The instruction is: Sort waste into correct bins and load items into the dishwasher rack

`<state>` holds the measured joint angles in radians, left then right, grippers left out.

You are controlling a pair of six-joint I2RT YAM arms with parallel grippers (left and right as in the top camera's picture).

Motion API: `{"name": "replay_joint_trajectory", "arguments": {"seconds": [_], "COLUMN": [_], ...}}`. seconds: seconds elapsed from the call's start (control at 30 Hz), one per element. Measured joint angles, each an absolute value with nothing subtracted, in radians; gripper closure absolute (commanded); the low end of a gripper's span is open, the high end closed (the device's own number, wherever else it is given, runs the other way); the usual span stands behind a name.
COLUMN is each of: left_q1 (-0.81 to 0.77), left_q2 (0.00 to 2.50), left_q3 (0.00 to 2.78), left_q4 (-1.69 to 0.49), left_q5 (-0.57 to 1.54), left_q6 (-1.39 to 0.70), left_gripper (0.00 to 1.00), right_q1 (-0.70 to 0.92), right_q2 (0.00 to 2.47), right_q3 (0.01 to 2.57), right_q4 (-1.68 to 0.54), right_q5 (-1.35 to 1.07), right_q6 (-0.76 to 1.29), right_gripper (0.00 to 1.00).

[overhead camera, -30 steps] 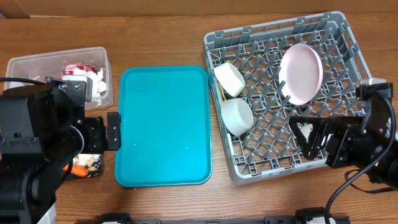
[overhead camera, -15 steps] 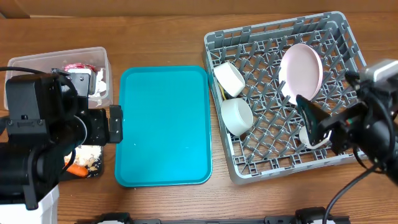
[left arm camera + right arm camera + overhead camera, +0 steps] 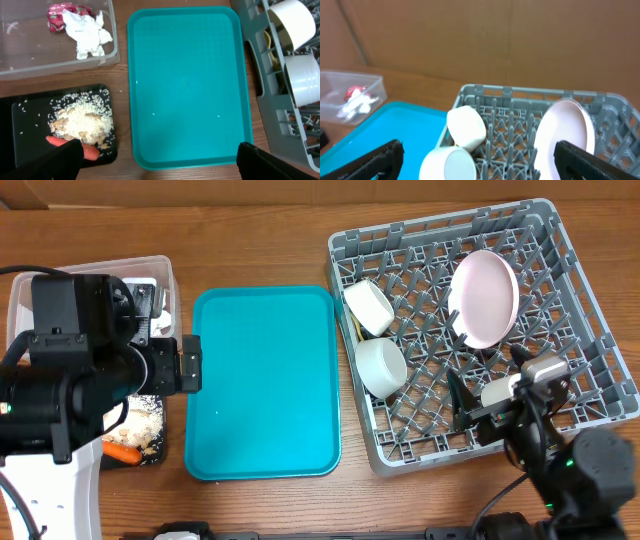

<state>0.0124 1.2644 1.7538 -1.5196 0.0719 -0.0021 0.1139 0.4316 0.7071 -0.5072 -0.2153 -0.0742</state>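
The grey dishwasher rack point(image 3: 560, 370) holds two pale bowls point(image 3: 368, 305) point(image 3: 381, 366) on their sides at its left and the white-pinkish plate point(image 3: 484, 298) upright. A yellow spoon point(image 3: 274, 47) lies beside the bowls; no fork shows. The clear tub point(image 3: 55, 65) holds the white tissue point(image 3: 90, 32) and red-and-silver wrapper point(image 3: 62, 11). The black tray point(image 3: 30, 145) holds the carrot point(image 3: 87, 150) and beige food bits point(image 3: 82, 122). My left gripper point(image 3: 160, 167) is open and empty, high above the teal tray's left side. My right gripper point(image 3: 477, 165) is open and empty high above the rack's right half.
The teal tray point(image 3: 265, 380) lies bare between the bins and the rack. The left arm's body point(image 3: 70, 380) covers part of the tub and black tray from overhead. A brown cardboard wall point(image 3: 480, 35) stands behind the table.
My right arm has lowered over the rack's right side, gripper now facing across the rack. My left arm has shifted slightly toward the back.
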Motion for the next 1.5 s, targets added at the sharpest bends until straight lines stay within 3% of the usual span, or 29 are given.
{"name": "replay_joint_trajectory", "arguments": {"seconds": [0.4,0.57,1.5], "left_q1": [0.012,0.012,0.012], "left_q2": [1.353,1.394,1.52], "left_q3": [1.754,1.754,1.753], "left_q4": [-1.52,-1.52,-1.517], "left_q5": [0.072,0.072,0.072], "left_q6": [-0.002,-0.002,-0.002], "left_gripper": [0.0,0.0,0.0], "right_q1": [0.114,0.114,0.114], "right_q2": [0.079,0.017,0.015], "right_q3": [0.197,0.067,0.019], "right_q4": [-0.289,-0.102,-0.082], "right_q5": [-0.092,-0.084,-0.077], "right_q6": [0.12,0.156,0.173], "right_gripper": [0.0,0.0,0.0]}}
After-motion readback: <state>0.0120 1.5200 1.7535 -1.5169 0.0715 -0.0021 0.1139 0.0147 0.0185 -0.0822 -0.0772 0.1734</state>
